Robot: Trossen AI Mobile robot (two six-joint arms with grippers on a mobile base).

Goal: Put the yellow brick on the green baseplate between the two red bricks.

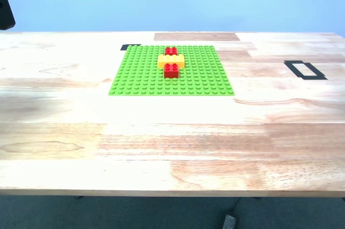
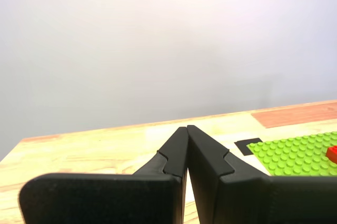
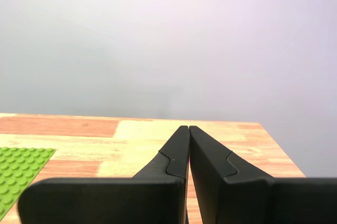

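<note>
Wood table (image 1: 172, 143), blue wall. Yellow brick (image 1: 171, 61) sits on green baseplate (image 1: 171, 70) between two red bricks (image 1: 171, 70). Task looks done. First claw (image 2: 187, 127) closed empty; second claw (image 3: 188, 127) closed empty.

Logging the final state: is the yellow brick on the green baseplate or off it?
On it. The yellow brick sits on the green baseplate, between the two red bricks, touching both. No pincer holds it.

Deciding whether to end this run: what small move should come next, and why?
Probably none beyond holding still: the yellow brick already sits on the green baseplate between the two red bricks, and my first gripper and second gripper are shut, empty.
</note>
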